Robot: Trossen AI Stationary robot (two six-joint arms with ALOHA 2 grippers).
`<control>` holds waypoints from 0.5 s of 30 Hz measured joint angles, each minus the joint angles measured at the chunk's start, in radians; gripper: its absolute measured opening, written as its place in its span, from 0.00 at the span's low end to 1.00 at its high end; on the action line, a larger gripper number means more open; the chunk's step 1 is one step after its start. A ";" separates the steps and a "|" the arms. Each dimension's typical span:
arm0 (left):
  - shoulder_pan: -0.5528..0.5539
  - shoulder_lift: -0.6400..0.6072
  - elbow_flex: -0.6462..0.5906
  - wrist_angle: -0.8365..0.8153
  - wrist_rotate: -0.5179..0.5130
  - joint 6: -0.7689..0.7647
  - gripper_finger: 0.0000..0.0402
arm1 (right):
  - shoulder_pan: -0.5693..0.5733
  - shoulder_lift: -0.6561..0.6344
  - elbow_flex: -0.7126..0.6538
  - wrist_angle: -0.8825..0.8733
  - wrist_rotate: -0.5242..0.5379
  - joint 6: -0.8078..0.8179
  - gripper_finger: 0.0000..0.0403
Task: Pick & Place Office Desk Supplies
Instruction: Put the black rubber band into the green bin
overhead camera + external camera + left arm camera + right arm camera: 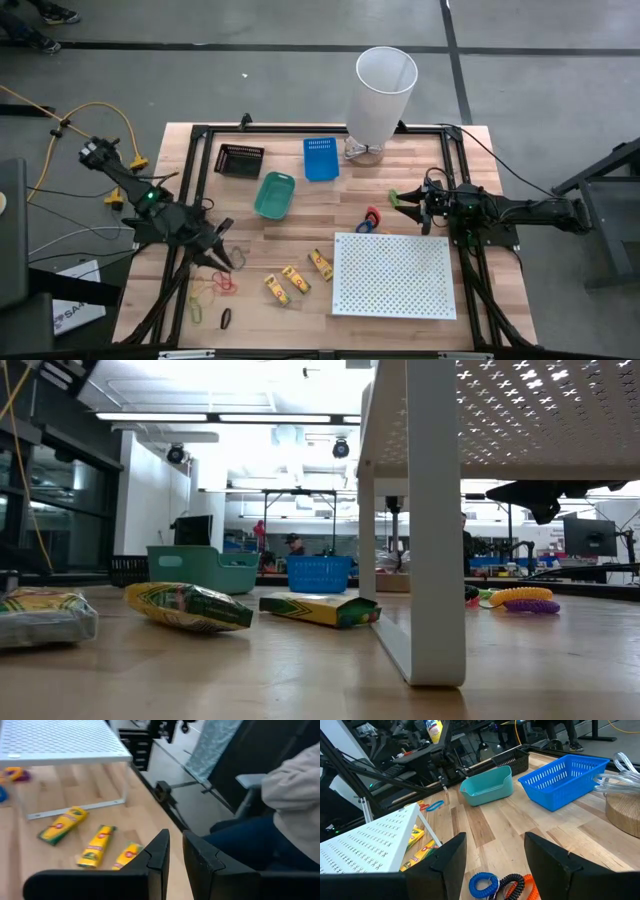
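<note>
The wooden worktop carried a black tray, teal bin, blue basket, white lamp, perforated board, three packs, rubber bands and coiled clips.

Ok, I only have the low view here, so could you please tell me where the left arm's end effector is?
Observer: The left end effector hangs over the thin rubber-band loops, left of the three yellow-and-red rectangular packs.
Operator: And the right one, please?
Observer: The right end effector is open, beside the small red and blue coiled items.
Operator: Is anything in the teal tray?
Observer: The teal plastic tray looks empty from above.
</note>
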State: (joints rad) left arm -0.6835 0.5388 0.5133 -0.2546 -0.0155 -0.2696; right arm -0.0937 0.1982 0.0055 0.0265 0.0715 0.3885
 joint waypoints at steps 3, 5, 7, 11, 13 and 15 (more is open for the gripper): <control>-0.074 0.005 0.000 0.001 -0.035 -0.025 0.12 | 0.000 0.000 0.000 0.000 0.000 0.000 0.47; -0.121 0.015 0.000 0.000 -0.055 -0.043 0.12 | 0.000 0.000 0.000 0.000 0.000 0.000 0.47; -0.168 0.028 0.000 0.002 -0.081 -0.061 0.12 | 0.000 0.000 0.000 0.000 0.000 0.000 0.47; -0.244 0.058 0.000 0.021 -0.148 -0.118 0.12 | 0.000 0.000 0.000 0.000 0.000 0.000 0.47; -0.273 0.075 0.004 0.026 -0.187 -0.149 0.12 | 0.000 0.000 0.000 0.000 0.000 0.000 0.47; -0.297 0.094 0.013 0.026 -0.224 -0.184 0.12 | 0.000 0.000 0.000 0.000 0.000 0.000 0.47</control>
State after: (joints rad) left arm -0.9801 0.6331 0.5260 -0.2286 -0.2391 -0.4540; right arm -0.0933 0.1982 0.0051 0.0265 0.0714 0.3885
